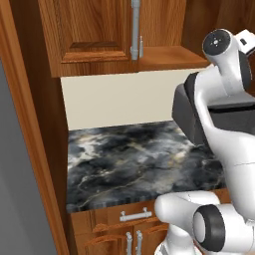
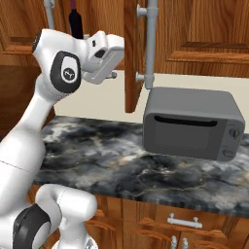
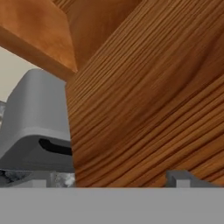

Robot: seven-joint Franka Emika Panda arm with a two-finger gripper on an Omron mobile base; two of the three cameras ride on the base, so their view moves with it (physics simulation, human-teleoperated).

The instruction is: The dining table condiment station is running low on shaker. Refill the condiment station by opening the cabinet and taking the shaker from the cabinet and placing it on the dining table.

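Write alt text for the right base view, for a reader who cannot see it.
A white robot arm raises its gripper toward a reddish-brown wall cabinet, one door swung out edge-on with a long grey bar handle. A grey microwave sits on the black-and-grey marbled counter below; a dark bottle shows behind the arm.

Lighting, as you saw it: even, bright, rendered; soft sheen on the counter [image 1: 139,159]; faint shade under the cabinet [image 1: 94,35]. Hand view slightly soft close up.
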